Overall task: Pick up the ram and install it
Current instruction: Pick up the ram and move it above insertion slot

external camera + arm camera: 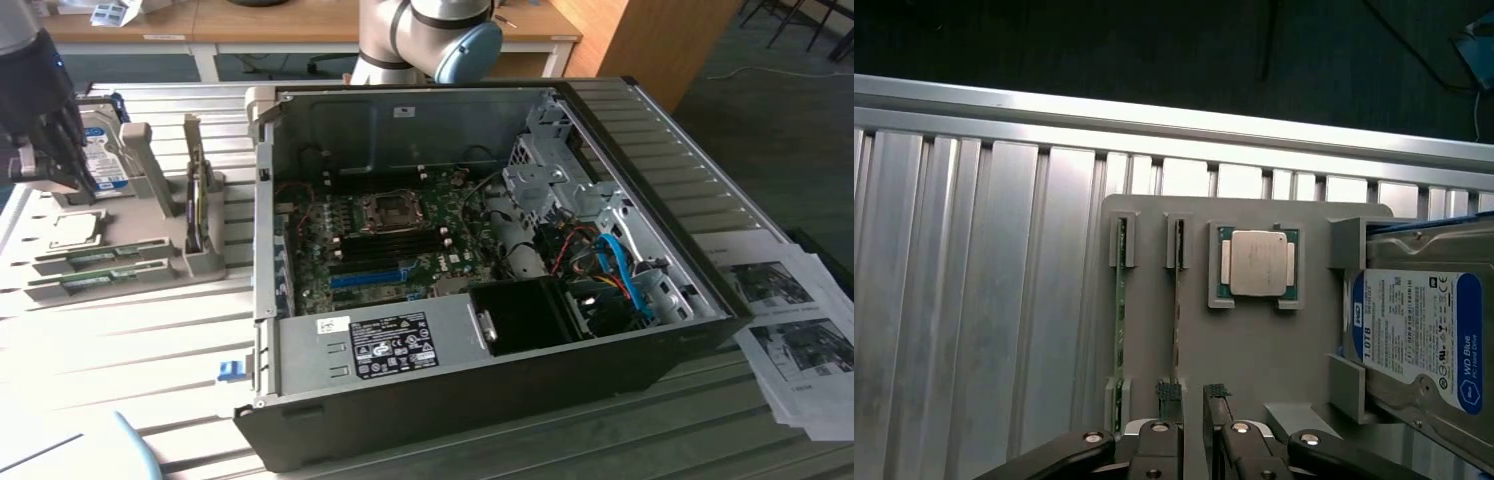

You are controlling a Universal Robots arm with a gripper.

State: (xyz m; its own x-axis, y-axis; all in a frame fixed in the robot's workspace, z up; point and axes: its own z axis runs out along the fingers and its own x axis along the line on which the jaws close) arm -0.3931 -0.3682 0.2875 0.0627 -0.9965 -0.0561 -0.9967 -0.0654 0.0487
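I only get the ram (pixel 1176 300) edge-on from the wrist camera. It is a thin green line standing in a slot of the gray holder (pixel 1254 350), with its chips hidden from me. The end nearest the pincer disappears at one fingertip (pixel 1169 392). In the exterior view the same stick (pixel 107 257) is a short green strip in the holder, too small for me to read any detail.

The pincer (pixel 1192 395) stands apart with nothing between its ribbed black pads. The ram runs lengthwise away from it, lined up with one finger rather than with the gap. In the exterior view the pincer (pixel 54 175) is a dark mass above the holder, cut off by the frame edge.

A second ram stick (pixel 1120 310) stands parallel in the holder's outermost slot. On the ram's other side the holder carries a square, metal-capped processor (pixel 1259 262). Beyond that is a boxy hard drive (pixel 1419 340) with a blue-white label, partly cut off.

The holder sits on a ribbed aluminium table (pixel 974 300). Off the holder, toward the exterior view's right, lies an open computer case (pixel 441 350).
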